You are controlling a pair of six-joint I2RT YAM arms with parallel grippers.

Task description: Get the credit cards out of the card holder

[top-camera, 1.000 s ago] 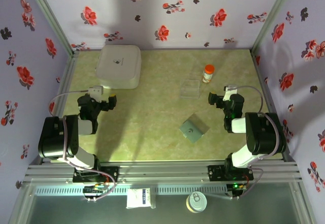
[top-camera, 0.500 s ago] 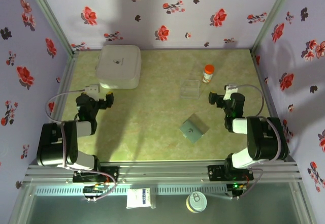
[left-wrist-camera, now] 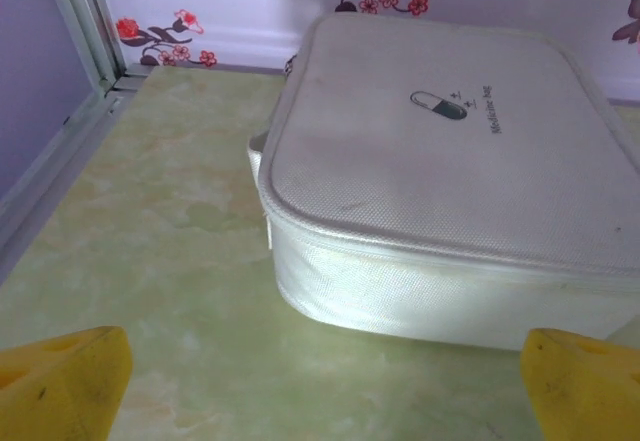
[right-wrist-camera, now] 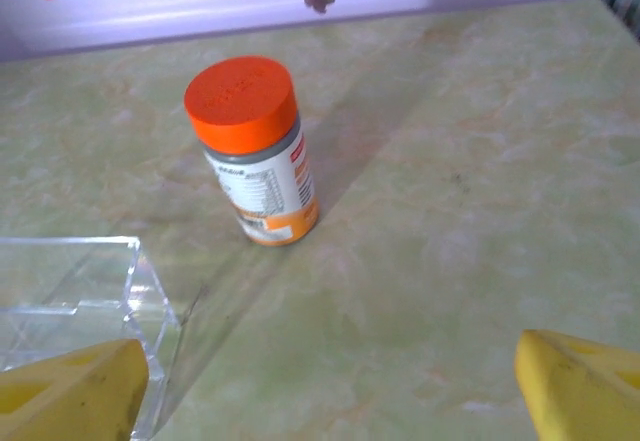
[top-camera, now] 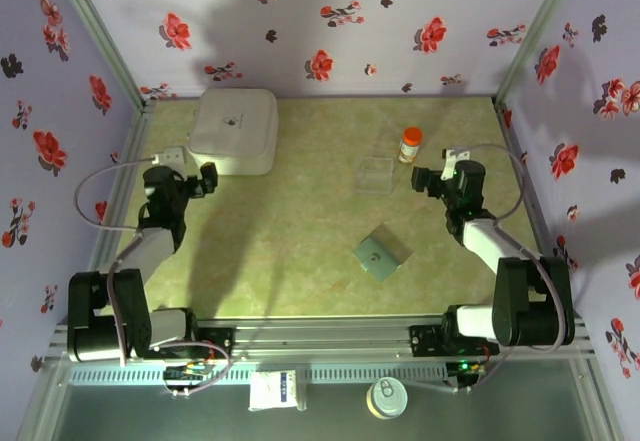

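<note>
The card holder (top-camera: pixel 382 253) lies shut on the green table, a little right of centre, grey-blue with its round stud facing up. The credit cards are hidden from view. My left gripper (top-camera: pixel 185 175) is open at the left, far from the card holder, and in the left wrist view its yellow fingertips (left-wrist-camera: pixel 62 381) stand wide apart with nothing between them. My right gripper (top-camera: pixel 441 173) is open at the right, behind the card holder. Its own camera shows the right gripper (right-wrist-camera: pixel 325 393) over bare table, empty.
A big white rounded box (top-camera: pixel 235 131) (left-wrist-camera: pixel 450 181) sits at the back left, just ahead of the left gripper. An orange-capped bottle (top-camera: pixel 410 144) (right-wrist-camera: pixel 252 151) and a clear plastic piece (top-camera: pixel 376 174) (right-wrist-camera: pixel 70 291) stand ahead of the right gripper. Floral walls enclose the table.
Both arms have stretched away from their bases: the left gripper toward the white box, the right gripper toward the bottle. The card holder has not moved.
</note>
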